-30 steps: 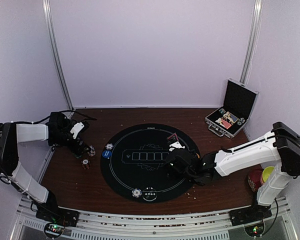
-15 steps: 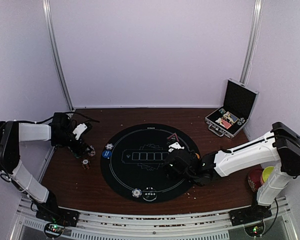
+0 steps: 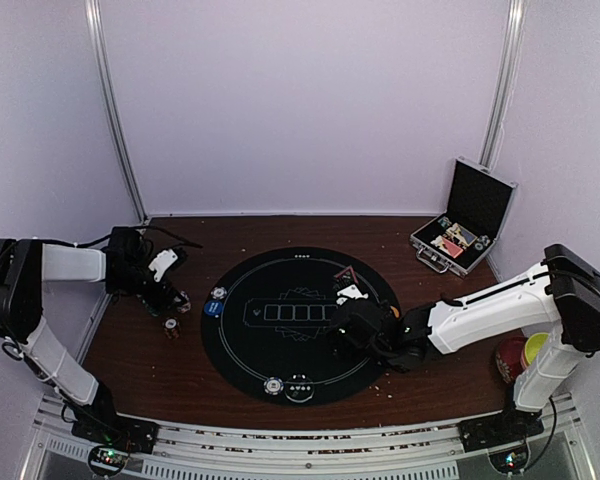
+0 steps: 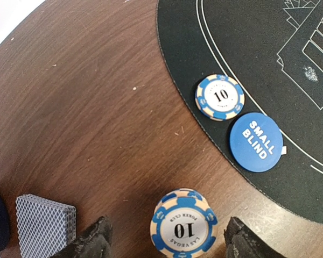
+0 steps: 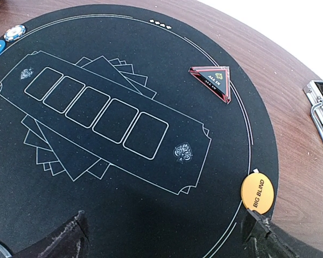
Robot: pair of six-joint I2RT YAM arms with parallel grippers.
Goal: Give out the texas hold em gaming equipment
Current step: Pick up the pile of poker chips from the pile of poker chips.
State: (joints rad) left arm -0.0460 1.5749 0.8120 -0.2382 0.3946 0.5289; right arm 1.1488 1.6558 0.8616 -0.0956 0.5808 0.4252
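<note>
A stack of blue-and-cream poker chips (image 4: 183, 228) (image 3: 183, 301) stands on the wood just off the mat. My left gripper (image 4: 169, 232) (image 3: 173, 298) is open around it, with a gap showing on each side. A grey-backed deck of cards (image 4: 46, 223) lies to the left of it. On the mat's edge sit one blue chip (image 4: 219, 97) and the blue SMALL BLIND disc (image 4: 255, 141). My right gripper (image 5: 167, 226) (image 3: 352, 330) hangs open over the black mat (image 5: 124, 204), holding nothing. The orange BIG BLIND disc (image 5: 257, 192) lies by its right finger. The red triangle marker (image 5: 211, 81) lies farther back.
The open silver case (image 3: 467, 228) stands at the back right. Red (image 3: 507, 360) and yellow (image 3: 534, 346) bowls sit behind the right arm. Another chip (image 3: 272, 385) rests at the mat's near edge. A small brownish stack (image 3: 170, 327) stands on the wood near the left gripper.
My left gripper has edged slightly right, staying over the chip stack. The right arm has not moved.
</note>
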